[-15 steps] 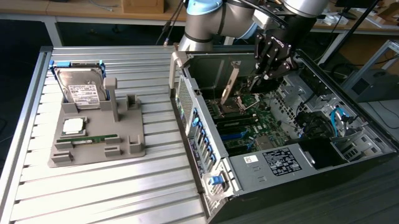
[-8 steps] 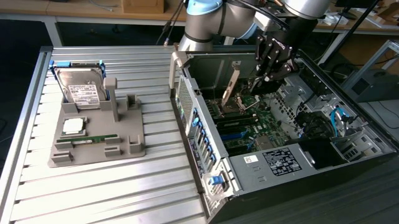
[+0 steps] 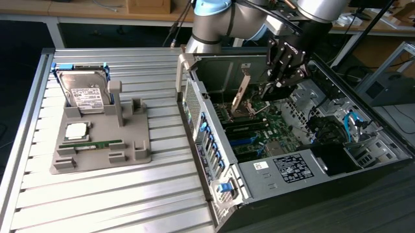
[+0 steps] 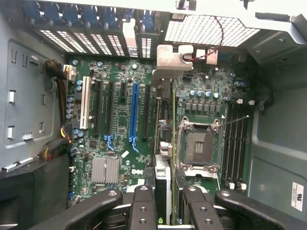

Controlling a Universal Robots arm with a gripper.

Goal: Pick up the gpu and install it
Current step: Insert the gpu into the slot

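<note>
My gripper (image 3: 268, 91) reaches down into the open computer case (image 3: 363, 160) and is shut on the gpu (image 3: 241, 94), a thin card with a silver bracket at its far end. In the wrist view the gpu (image 4: 163, 177) runs edge-on out from between the two black fingers (image 4: 143, 206) of the gripper (image 4: 165, 203), and its bracket (image 4: 170, 60) lies close to the rear slot openings. The card hangs just above the motherboard (image 4: 115, 139), beside the long blue slot (image 4: 134, 112) and the CPU socket (image 4: 197, 143).
On the ribbed metal table at the exterior view's left, a grey fixture (image 3: 129, 150) carries a silver hard drive (image 3: 87, 94), a processor chip (image 3: 77, 130) and a green memory stick (image 3: 91, 144). Cables (image 4: 60, 96) and case walls crowd the board.
</note>
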